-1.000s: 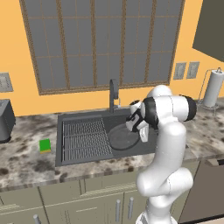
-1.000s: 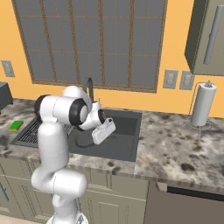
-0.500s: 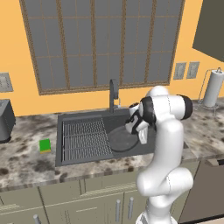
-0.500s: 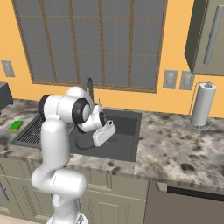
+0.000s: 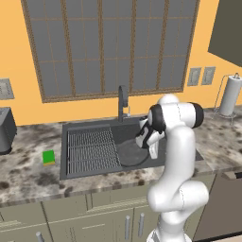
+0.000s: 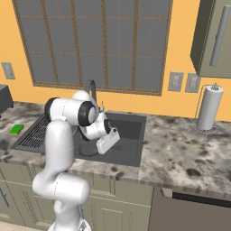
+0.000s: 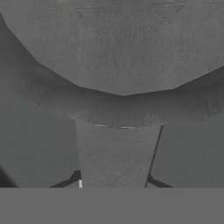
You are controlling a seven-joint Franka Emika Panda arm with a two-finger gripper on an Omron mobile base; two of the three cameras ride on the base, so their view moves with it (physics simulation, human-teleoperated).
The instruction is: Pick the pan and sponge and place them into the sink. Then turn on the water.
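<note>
The pan (image 5: 128, 154) is a round dark grey dish, low in the right half of the sink (image 5: 71, 127). My gripper (image 5: 152, 147) is at its right edge, shut on the pan's flat handle (image 7: 114, 154), which runs down the hand view from the pan (image 7: 118, 43). From the right base view the gripper (image 6: 105, 146) hangs over the sink (image 6: 133, 130). The sponge (image 5: 48, 157), green on top, lies on the counter left of the basin, and it is small at the far left as the sponge (image 6: 16, 129). The dark faucet (image 5: 122, 101) shows no water.
A ribbed rack (image 5: 92, 149) covers the basin's left half. A dark appliance (image 5: 4, 130) stands at the far left of the counter. A paper towel roll (image 6: 209, 108) stands on the right counter. The window and orange wall lie behind the faucet (image 6: 92, 88).
The hand has sunk a little lower into the basin with the pan. The sponge has not moved.
</note>
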